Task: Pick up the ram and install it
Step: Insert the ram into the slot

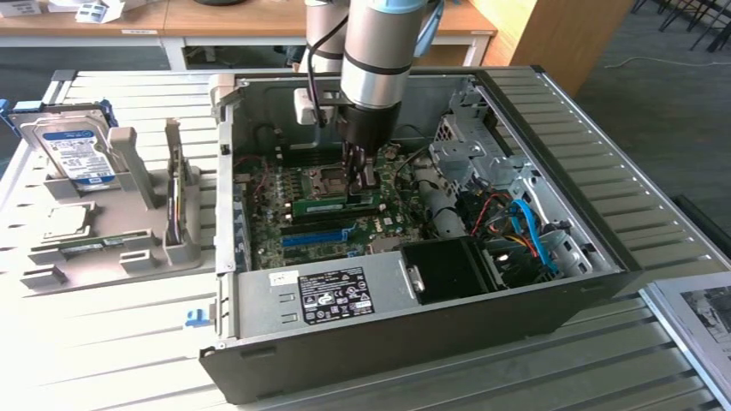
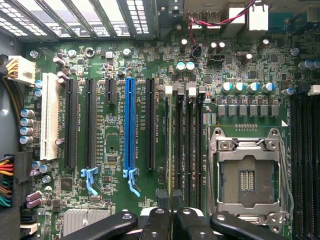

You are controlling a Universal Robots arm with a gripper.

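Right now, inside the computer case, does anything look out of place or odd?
The processor socket on the motherboard stands empty, while a square silver chip lies outside the case on the grey holder. Nothing looks spilled or broken.

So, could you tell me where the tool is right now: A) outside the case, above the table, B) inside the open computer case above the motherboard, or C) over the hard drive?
B: the tool, closed on the ram, stands inside the computer case, low over the motherboard.
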